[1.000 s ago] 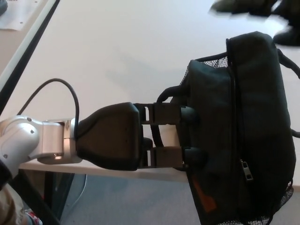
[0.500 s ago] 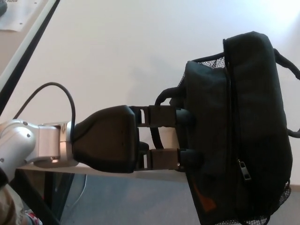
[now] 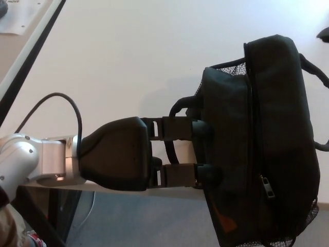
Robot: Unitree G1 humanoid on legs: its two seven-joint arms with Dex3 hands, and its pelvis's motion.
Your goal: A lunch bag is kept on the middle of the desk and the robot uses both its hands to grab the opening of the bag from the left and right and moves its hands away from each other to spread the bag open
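Here the black lunch bag (image 3: 262,144) lies on the white worktop (image 3: 133,56), long axis running near to far, zipper along it. The left hand (image 3: 154,154) reaches level toward the bag's left side, fingers (image 3: 203,128) pressed against the fabric, apparently gripping it.

We see a lunch bag (image 3: 267,149) of dark, matt woven cloth, with open netting along its side panels and lower corner and a small metal zip pull that catches a little light. Its carry handle (image 3: 177,110) looks like smooth dark strap. The desk (image 3: 139,56) under it is a pale, smooth, matt surface with a dark edge strip. The left hand (image 3: 154,154) has a black shell that looks like smooth plastic with a soft sheen, and its fingers (image 3: 203,128) end in matt rubbery tips. The wrist behind it is glossy silver, like painted metal or plastic, with a smooth black cable (image 3: 67,100) arching from it.
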